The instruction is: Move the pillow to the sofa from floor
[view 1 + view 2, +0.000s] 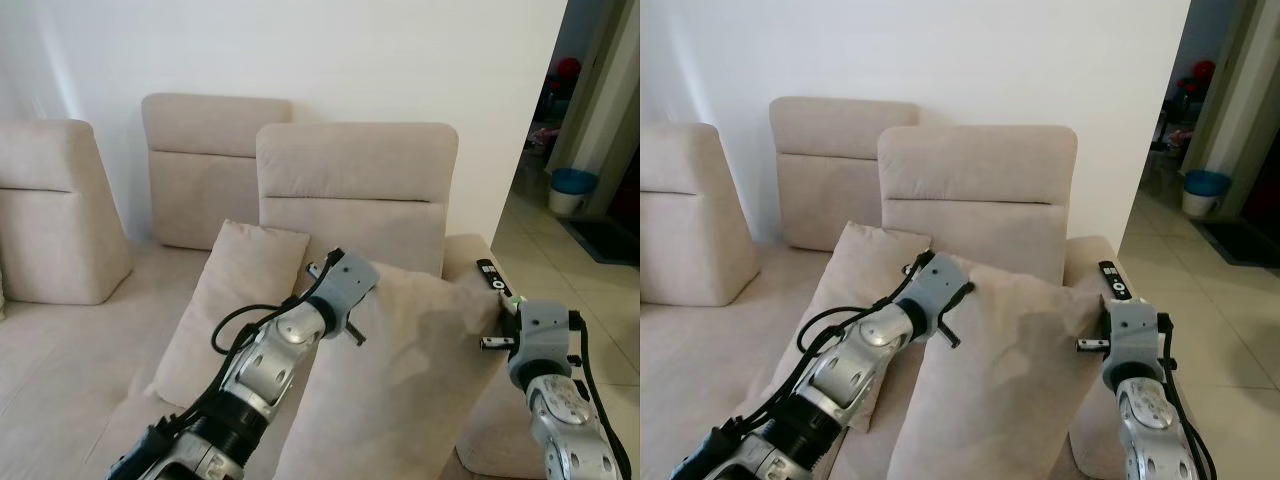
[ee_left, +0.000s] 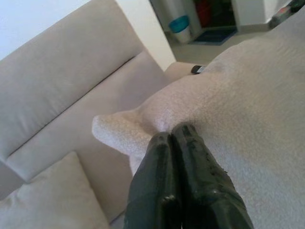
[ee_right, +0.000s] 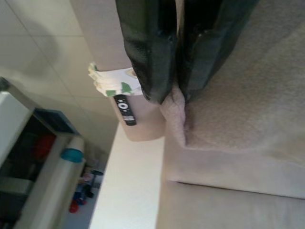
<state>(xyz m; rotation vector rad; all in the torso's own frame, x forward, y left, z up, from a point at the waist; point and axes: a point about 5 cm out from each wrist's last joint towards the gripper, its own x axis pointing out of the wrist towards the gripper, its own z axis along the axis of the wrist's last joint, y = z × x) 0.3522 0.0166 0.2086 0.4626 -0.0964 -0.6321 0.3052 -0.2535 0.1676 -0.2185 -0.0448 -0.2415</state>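
Observation:
I hold a large beige pillow (image 1: 405, 385) up in front of the beige sofa (image 1: 355, 180), one gripper at each upper corner. In the left wrist view my left gripper (image 2: 170, 134) is shut on the pillow's (image 2: 248, 114) puckered corner. In the right wrist view my right gripper (image 3: 172, 98) is pinched shut on the other corner of the pillow (image 3: 238, 114), beside a white and green item on the armrest. The pillow hides most of the seat below it.
A second beige pillow (image 1: 240, 300) leans on the sofa seat behind my left arm. A black remote (image 1: 492, 277) lies on the sofa's right armrest. Tiled floor and a doorway with a blue bin (image 1: 572, 190) lie to the right.

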